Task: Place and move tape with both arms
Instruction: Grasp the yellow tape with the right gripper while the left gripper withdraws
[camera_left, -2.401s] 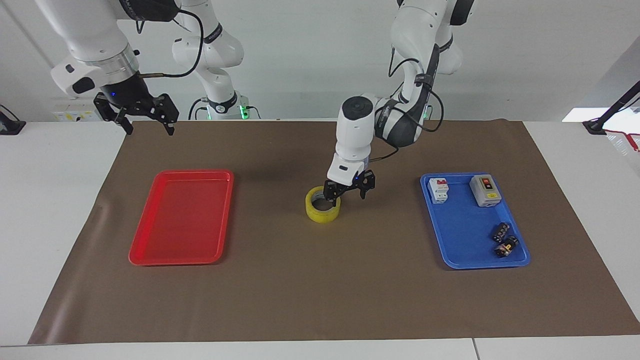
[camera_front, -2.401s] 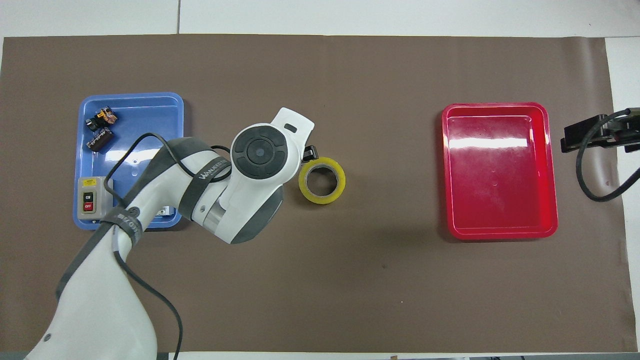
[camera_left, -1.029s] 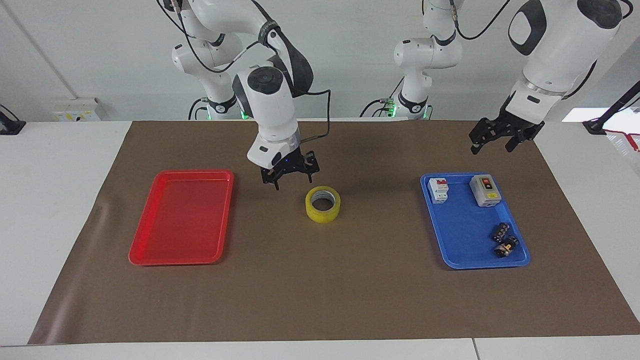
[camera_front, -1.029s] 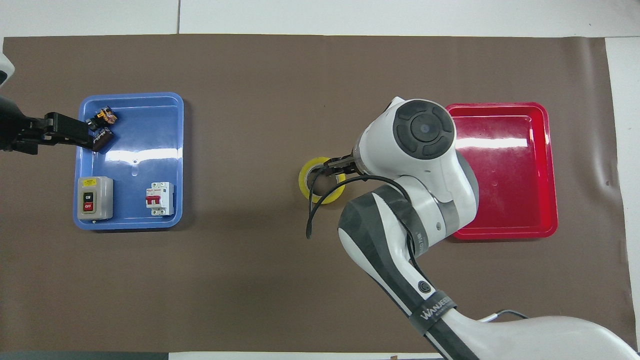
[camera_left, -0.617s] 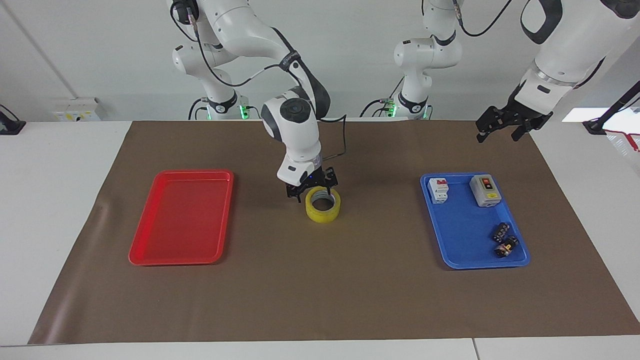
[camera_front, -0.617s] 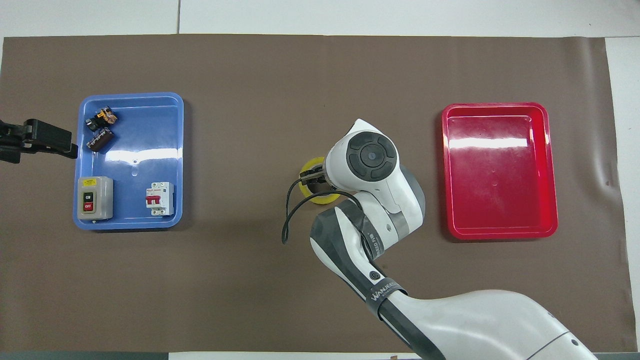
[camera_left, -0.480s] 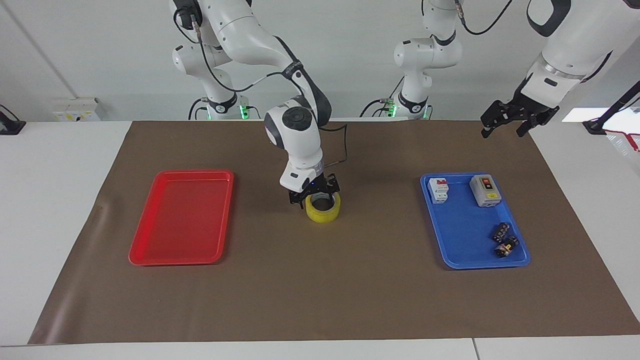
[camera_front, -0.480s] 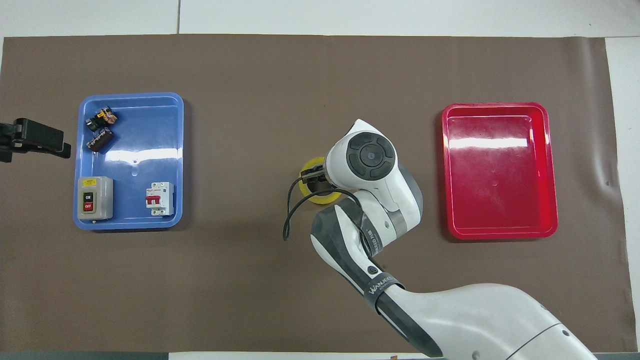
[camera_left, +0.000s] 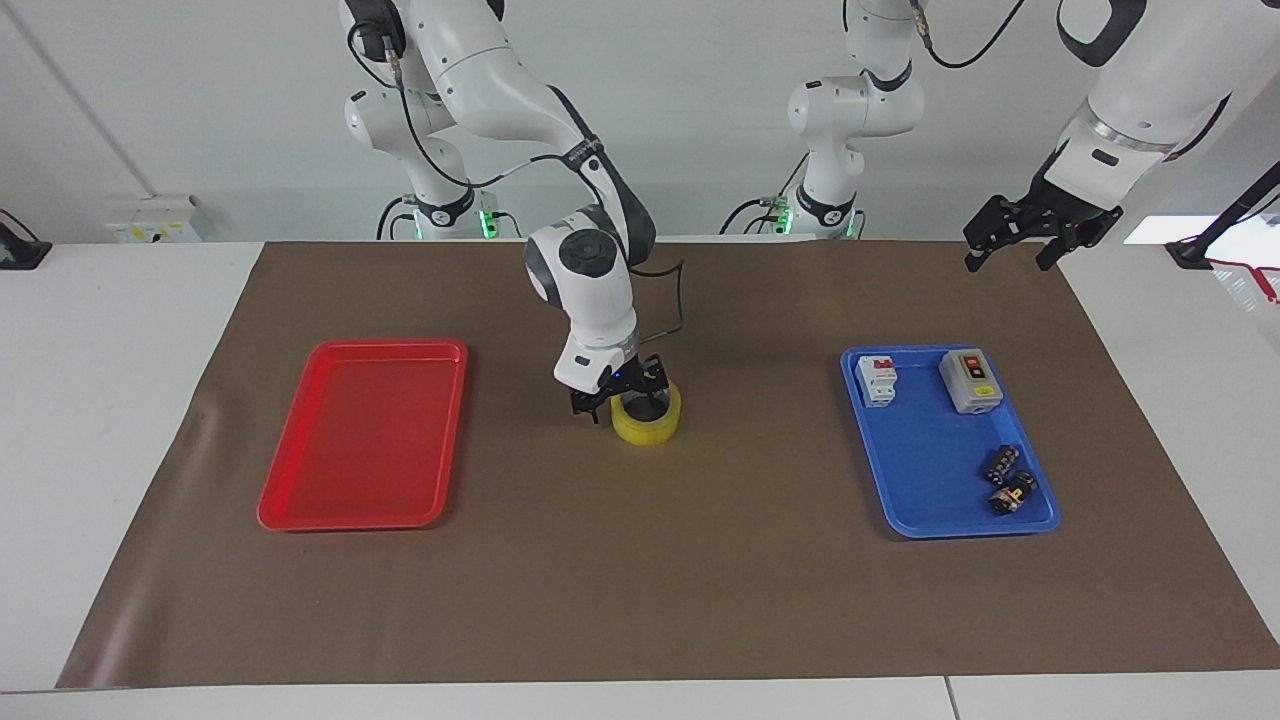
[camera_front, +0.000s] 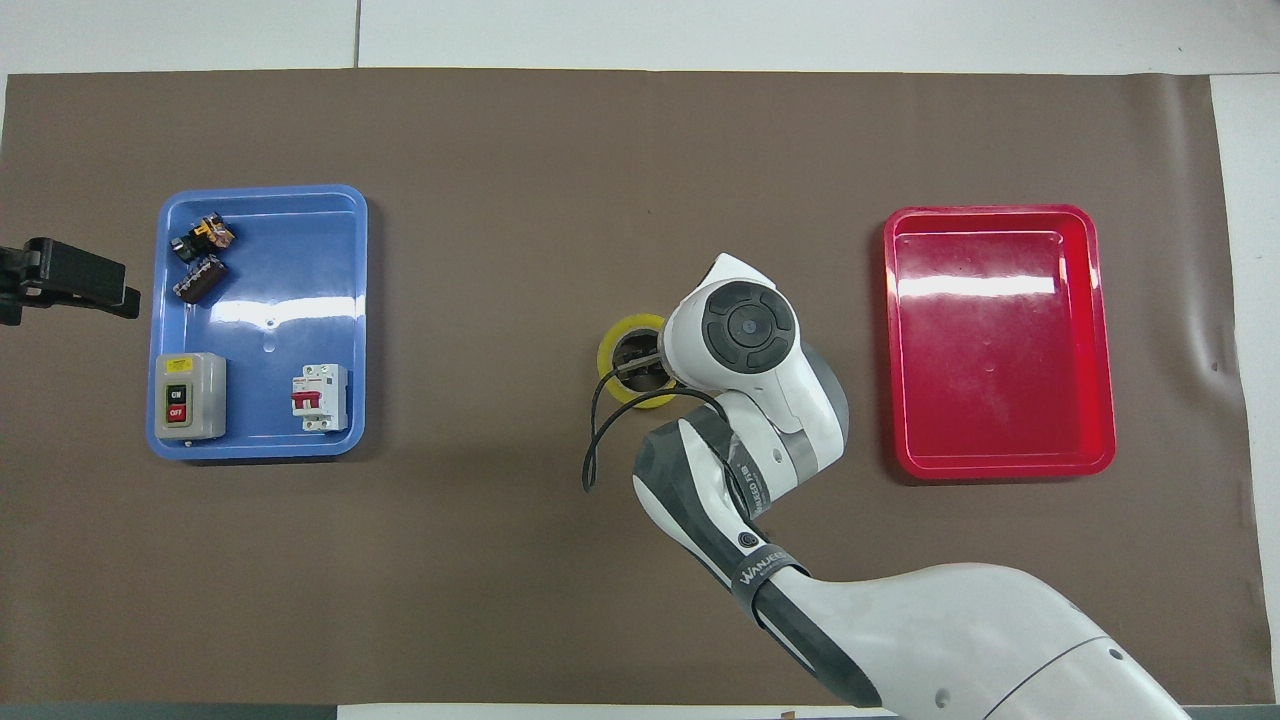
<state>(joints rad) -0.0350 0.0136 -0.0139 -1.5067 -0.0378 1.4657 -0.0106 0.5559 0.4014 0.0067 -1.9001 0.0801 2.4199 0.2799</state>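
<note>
Tape (camera_left: 648, 418) lies flat on the brown mat (camera_left: 640, 600) mid-worktop, between the red tray (camera_left: 362, 435) and the blue tray (camera_left: 946, 445), touching neither.

Right pincer (camera_left: 622, 392) is down at the roll, fingers spread and straddling the wall on the red-tray side — one tip looks inside the core, the other outside. Not clenched yet; the roll is not lifted. Left pincer (camera_left: 1028, 232) is released, holding nothing, up in the air near the mat corner at the left arm's end; that arm waits.

Step in hand, as I read it: the right arm's pickup of the tape, at the pre-grasp stage. Next move calls for closing on the roll's wall squarely, then a straight lift and a carry, probably to the red tray, which has nothing in it. Risk: the roll tips or slides if the tips catch only its upper edge.

Hard to make out:
- overhead view — the right arm's wrist covers much of the roll and nearly all of its pincer
- how deep the fingers sit, and whether they touch the tape, cannot be told
- overhead view cuts the left pincer at the frame edge
- the small black connectors (camera_left: 1008, 480) in the blue tray are too small to read; the breaker (camera_left: 877, 381) and switch box (camera_left: 970, 381) sit nearer the robots in it
</note>
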